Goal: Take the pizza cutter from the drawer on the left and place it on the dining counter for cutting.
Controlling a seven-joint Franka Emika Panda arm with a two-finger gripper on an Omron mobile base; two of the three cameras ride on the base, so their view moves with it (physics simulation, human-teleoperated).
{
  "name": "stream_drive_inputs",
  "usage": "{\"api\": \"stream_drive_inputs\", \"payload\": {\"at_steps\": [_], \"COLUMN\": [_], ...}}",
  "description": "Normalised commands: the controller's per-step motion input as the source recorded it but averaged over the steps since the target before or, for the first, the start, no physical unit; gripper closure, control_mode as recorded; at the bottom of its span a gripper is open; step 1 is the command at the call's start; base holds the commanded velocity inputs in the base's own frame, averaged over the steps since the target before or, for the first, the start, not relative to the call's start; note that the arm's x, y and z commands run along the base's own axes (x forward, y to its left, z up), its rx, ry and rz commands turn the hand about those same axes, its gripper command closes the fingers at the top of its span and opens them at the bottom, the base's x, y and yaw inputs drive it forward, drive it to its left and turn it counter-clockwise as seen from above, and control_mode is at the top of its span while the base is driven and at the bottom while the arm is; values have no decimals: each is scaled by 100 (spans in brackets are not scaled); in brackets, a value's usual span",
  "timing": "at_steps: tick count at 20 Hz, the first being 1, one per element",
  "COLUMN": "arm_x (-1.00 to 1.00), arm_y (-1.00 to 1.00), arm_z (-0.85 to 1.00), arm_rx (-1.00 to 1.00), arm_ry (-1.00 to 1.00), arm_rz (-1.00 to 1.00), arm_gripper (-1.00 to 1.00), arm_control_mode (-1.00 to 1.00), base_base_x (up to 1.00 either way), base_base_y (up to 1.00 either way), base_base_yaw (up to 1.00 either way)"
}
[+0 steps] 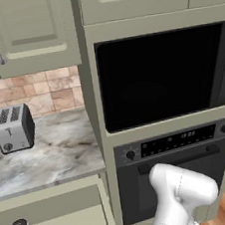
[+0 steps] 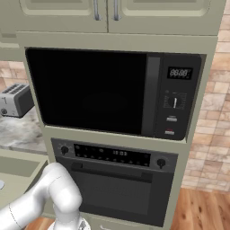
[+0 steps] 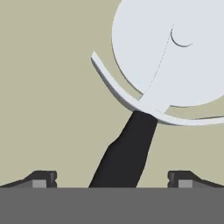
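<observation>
- Seen from the camera on the hand, the pizza cutter (image 3: 144, 100) lies close below on a flat olive-beige surface, the floor of the drawer (image 3: 48, 87).
- Its pale round wheel fills the upper right of that view, a curved silver guard sweeps beneath the wheel, and the black handle runs down from the guard toward the bottom edge.
- The hand (image 3: 112, 179) is spread wide: one dark fingertip (image 3: 41, 178) sits at the lower left and the other at the lower right, well apart.
- The black handle passes between the two fingertips, and neither of them touches it.
- From the left base camera, the white arm (image 1: 178, 196) rises at the lower right and bends down toward the lower left corner, in front of a built-in oven (image 1: 177, 171).
- A black microwave (image 1: 160, 78) sits in the cabinet column above the oven.
- A silver toaster (image 1: 13, 128) stands on a marble countertop (image 1: 54, 152) to the left, against a brick-tile wall.
- Below that countertop, the olive-beige drawer edge shows beside a white part of the arm.
- From the right base camera, the same oven and microwave face the viewer, with wooden flooring (image 2: 202, 211) at the lower right.
</observation>
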Motion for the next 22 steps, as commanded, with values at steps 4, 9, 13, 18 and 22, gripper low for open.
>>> {"api": "stream_drive_inputs", "payload": {"at_steps": [4,9,13,18,22], "arm_x": [0,0,0,0,0], "arm_y": [0,0,0,0,0], "arm_z": [-5,0,0,0,0], "arm_rx": [0,0,0,0,0], "arm_ry": [0,0,0,0,0], "arm_rz": [0,0,0,0,0], "arm_gripper": [-100,-100,-100,100,100], "arm_control_mode": [-100,-100,-100,-100,-100], "base_base_x": [0,0,0,0,0], "base_base_y": [0,0,0,0,0], "base_base_yaw": [0,0,0,0,0]}}
